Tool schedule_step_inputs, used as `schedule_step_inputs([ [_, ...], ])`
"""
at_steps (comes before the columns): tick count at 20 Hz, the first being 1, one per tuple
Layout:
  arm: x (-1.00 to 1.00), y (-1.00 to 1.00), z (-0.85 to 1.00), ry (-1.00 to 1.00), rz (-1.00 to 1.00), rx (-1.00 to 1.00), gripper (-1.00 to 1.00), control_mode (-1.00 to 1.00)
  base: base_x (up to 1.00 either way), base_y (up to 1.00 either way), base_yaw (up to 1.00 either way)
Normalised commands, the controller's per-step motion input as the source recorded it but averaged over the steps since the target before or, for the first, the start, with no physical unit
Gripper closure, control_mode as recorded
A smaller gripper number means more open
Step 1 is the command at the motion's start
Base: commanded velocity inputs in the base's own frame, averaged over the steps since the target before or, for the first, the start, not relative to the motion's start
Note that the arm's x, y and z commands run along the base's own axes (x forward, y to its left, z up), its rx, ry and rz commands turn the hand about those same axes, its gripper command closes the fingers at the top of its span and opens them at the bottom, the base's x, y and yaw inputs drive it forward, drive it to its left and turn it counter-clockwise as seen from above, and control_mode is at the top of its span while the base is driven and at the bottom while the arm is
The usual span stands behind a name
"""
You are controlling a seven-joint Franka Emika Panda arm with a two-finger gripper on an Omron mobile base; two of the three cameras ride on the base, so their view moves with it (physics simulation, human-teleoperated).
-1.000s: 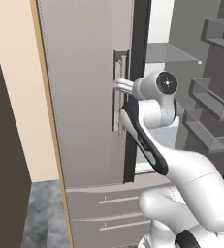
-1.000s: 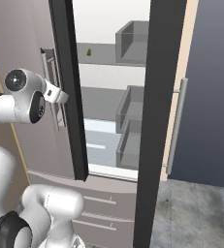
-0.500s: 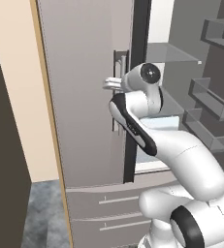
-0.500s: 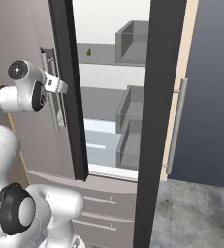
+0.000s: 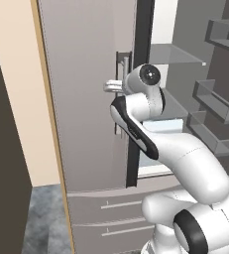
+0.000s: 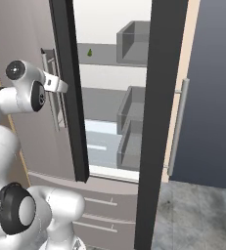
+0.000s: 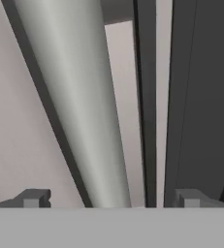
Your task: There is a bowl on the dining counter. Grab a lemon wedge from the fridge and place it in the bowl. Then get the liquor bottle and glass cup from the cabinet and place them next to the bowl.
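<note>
Right now your gripper [image 7: 111, 198] is spread wide and empty, its fingertips [image 7: 33, 197] straddling the long vertical handle [image 7: 84, 111] of the fridge [image 5: 86, 124] left door. That door stands shut. Inside, the lemon wedge [image 6: 90, 52] sits on an upper shelf [image 6: 102, 53], well apart from the gripper.

Fridge [image 6: 31, 39] interior, reached through the gap between its two doors. The left door's dark edge [image 6: 70, 93] and the right door's dark edge [image 6: 158, 122] bound the opening. Door bins [image 6: 134, 34] narrow it on the right. The vertical handle [image 7: 79, 106] lies between the spread fingertips [image 7: 33, 197] of the pincer [image 7: 111, 198].
</note>
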Motion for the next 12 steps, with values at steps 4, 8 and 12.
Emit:
schedule_step_inputs([
  [4,0.35,0.00,0.00,0.00,0.00,0.00,-1.00,-1.00,0.00,0.00,0.00],
  [8,0.58,0.00,-0.08,0.00,0.00,0.00,-1.00,-1.00,0.00,0.00,0.00],
  [12,0.59,0.00,-0.10,0.00,0.00,0.00,-1.00,-1.00,0.00,0.00,0.00],
])
